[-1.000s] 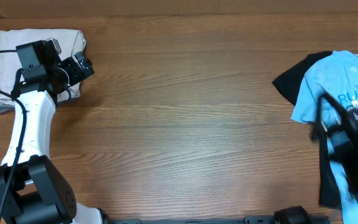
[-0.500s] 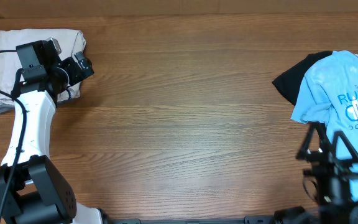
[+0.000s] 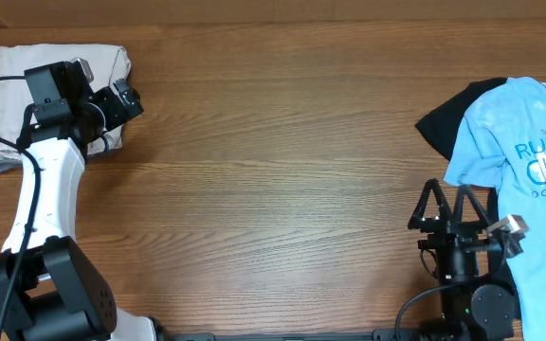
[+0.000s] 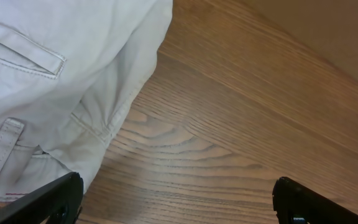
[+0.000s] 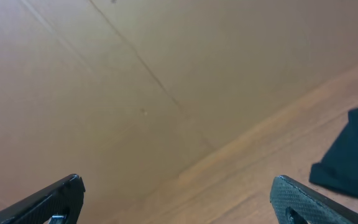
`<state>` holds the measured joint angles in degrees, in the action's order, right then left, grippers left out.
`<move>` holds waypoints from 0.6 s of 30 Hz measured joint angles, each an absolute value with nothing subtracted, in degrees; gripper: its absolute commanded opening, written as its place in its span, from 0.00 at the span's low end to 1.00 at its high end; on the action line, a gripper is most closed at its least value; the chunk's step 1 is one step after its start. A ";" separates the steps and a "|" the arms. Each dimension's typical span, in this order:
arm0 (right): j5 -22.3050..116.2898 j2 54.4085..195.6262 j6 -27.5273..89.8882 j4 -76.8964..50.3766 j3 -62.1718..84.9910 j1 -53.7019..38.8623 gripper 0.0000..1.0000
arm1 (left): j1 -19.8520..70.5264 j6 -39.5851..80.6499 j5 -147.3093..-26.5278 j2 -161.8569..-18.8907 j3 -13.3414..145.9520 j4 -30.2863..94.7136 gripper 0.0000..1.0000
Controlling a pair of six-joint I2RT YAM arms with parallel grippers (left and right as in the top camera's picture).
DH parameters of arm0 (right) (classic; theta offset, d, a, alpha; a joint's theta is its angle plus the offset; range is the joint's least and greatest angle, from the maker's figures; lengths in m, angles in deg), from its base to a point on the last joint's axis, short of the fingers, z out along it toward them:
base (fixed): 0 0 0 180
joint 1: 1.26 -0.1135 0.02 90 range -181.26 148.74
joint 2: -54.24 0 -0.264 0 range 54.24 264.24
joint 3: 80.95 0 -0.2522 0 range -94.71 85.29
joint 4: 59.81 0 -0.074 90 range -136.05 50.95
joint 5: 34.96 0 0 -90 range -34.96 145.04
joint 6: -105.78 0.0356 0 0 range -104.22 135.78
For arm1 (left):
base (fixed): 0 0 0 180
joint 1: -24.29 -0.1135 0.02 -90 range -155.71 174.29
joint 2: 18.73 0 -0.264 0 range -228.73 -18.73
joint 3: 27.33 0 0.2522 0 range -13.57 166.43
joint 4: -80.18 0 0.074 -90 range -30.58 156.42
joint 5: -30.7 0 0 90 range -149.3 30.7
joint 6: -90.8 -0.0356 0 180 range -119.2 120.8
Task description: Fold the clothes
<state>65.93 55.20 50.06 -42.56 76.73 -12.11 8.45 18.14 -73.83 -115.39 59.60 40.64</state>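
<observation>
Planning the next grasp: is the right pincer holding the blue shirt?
No, the right pincer stands wide open in the right wrist view, with nothing between its fingers.

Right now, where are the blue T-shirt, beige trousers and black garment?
blue T-shirt (image 3: 496,118), overhead view, fabric beside the print
beige trousers (image 4: 104,50), left wrist view, beside the pocket
black garment (image 5: 344,167), right wrist view, its corner

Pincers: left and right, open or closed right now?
Left pincer: open, holding nothing.
Right pincer: open, holding nothing.
</observation>
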 measured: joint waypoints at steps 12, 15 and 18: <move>64.64 55.15 47.44 -43.41 84.25 -12.11 1.00 | 8.45 18.14 -73.83 -115.39 59.60 40.64 1.00; 63.77 55.09 44.78 -42.36 84.25 -12.11 1.00 | 8.45 18.14 -73.83 -115.39 59.60 40.66 1.00; 62.52 55.09 40.67 -41.55 84.25 -12.11 1.00 | 8.45 18.14 -73.83 -115.39 59.60 40.66 1.00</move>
